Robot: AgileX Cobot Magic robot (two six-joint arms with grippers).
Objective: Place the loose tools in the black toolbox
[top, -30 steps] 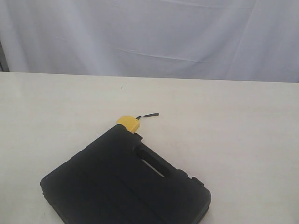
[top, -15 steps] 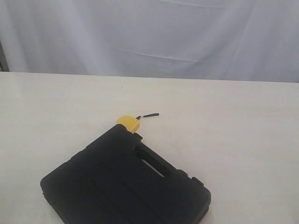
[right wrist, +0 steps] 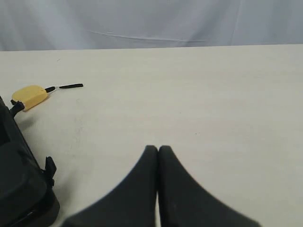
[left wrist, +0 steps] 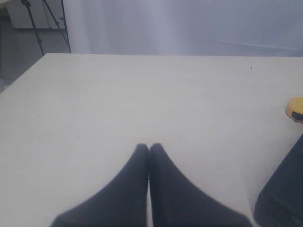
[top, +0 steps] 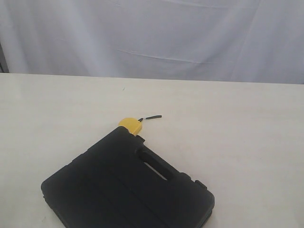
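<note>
The black toolbox (top: 128, 185) lies closed on the table at the near side of the exterior view; its corner shows in the right wrist view (right wrist: 19, 184) and its edge in the left wrist view (left wrist: 284, 198). The yellow tape measure (top: 129, 124) rests just behind it, its dark strap (top: 153, 117) trailing right; it also shows as a yellow body (right wrist: 29, 96) and at the frame edge (left wrist: 296, 109). The tape roll, pliers and utility knife are out of view. My left gripper (left wrist: 149, 147) and right gripper (right wrist: 157, 149) are shut with nothing held, and neither shows in the exterior view.
A pale table (top: 228, 123) runs back to a white curtain (top: 152, 38). A tripod leg (left wrist: 35, 23) stands beyond the table's far corner in the left wrist view.
</note>
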